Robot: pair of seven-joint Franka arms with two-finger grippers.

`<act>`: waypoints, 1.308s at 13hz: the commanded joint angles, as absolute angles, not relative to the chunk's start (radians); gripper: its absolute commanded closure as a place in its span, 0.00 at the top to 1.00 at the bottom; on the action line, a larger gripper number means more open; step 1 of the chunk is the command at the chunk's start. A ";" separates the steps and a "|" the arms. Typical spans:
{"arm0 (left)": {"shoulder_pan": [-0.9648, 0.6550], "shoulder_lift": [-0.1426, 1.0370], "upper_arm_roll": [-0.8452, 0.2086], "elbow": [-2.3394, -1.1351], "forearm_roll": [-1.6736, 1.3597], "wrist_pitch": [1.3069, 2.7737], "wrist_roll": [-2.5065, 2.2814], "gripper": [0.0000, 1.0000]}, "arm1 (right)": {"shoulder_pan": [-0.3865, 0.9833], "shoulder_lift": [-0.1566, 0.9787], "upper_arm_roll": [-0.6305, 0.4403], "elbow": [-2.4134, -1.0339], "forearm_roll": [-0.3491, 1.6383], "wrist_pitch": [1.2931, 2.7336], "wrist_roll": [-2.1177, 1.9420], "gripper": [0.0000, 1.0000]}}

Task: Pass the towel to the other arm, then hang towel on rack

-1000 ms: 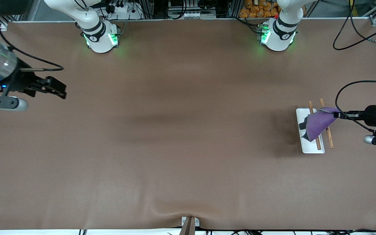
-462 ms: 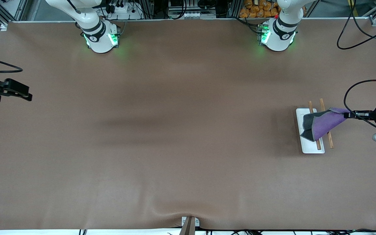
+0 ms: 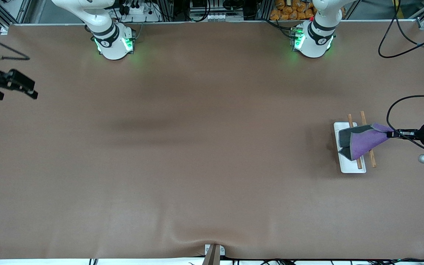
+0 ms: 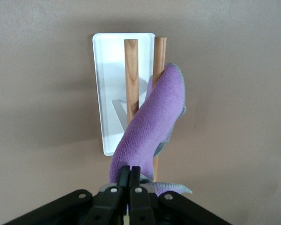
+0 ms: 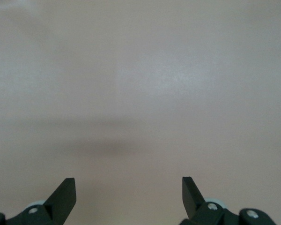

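Note:
The purple towel (image 3: pixel 364 141) with a grey underside lies draped over the rack's two brown wooden rods (image 3: pixel 355 147) at the left arm's end of the table. The rack's white flat base (image 3: pixel 347 167) lies under it. My left gripper (image 3: pixel 391 134) is shut on the towel's corner, beside the rack. In the left wrist view the towel (image 4: pixel 152 122) runs from the shut fingers (image 4: pixel 130 174) across both rods (image 4: pixel 131 70) over the white base (image 4: pixel 107 93). My right gripper (image 3: pixel 31 90) is open and empty, up over the table's edge at the right arm's end; it waits (image 5: pixel 129 187).
The brown table mat (image 3: pixel 197 147) is bare across the middle. A small metal bracket (image 3: pixel 214 252) sits at the mat's near edge. A black cable (image 3: pixel 403 106) loops above the left gripper. The arm bases (image 3: pixel 114 42) stand along the top.
My left gripper has pulled the towel's corner away from the rack toward the table's end, stretching it lower over the rods. My right gripper has drawn back toward its end of the table.

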State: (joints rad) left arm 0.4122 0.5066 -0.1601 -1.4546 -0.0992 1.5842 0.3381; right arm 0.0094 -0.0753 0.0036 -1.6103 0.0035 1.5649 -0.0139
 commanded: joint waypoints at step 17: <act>0.503 0.549 -0.169 -1.459 -0.078 1.631 0.523 0.01 | -0.012 -0.021 0.012 -1.529 -0.021 1.609 -0.023 1.00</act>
State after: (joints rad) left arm 0.4905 0.5529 -0.1600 -1.4563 -0.0992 1.6189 0.5055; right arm 0.0078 -0.0361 0.0000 -1.5590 -0.0036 1.6211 -0.0139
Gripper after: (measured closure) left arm 0.978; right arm 0.000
